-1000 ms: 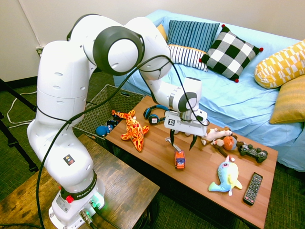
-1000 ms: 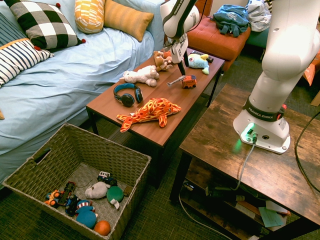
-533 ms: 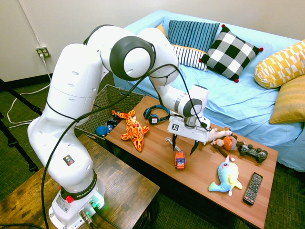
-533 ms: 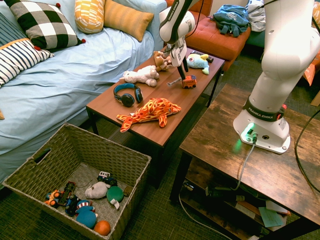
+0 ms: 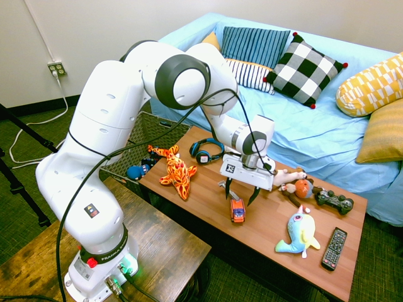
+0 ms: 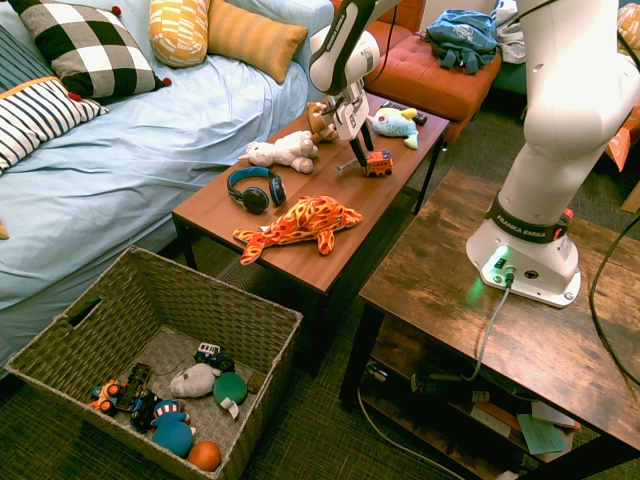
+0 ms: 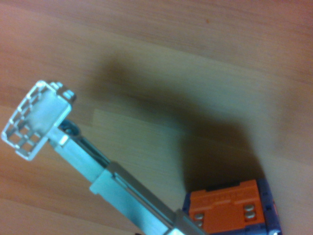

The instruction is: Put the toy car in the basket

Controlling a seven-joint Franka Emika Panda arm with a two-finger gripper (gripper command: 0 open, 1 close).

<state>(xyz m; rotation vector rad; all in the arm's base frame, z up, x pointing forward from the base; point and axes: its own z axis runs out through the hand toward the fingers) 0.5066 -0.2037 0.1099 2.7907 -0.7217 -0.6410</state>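
Note:
The toy car (image 5: 237, 210), a small orange truck with blue windows, stands on the wooden coffee table (image 5: 264, 229); its grey metal arm (image 7: 93, 166) sticks out toward the sofa side. It also shows in the second exterior view as the toy car (image 6: 378, 163). My gripper (image 5: 240, 192) hangs open just above the truck, fingers pointing down on either side of its arm end, nothing between them. The gripper (image 6: 358, 152) is close over the table. The wicker basket (image 6: 240, 320) sits on the floor off the table's far end, holding several small toys.
An orange spotted plush (image 5: 176, 171), headphones (image 5: 204, 151), a white plush (image 6: 283, 152), a lion plush (image 5: 301, 187), a game controller (image 5: 334, 201), a blue fish plush (image 5: 299, 233) and a remote (image 5: 334, 248) share the table. The blue sofa (image 5: 315, 126) runs behind it.
The gripper has dropped lower, staying open. The truck has not moved.

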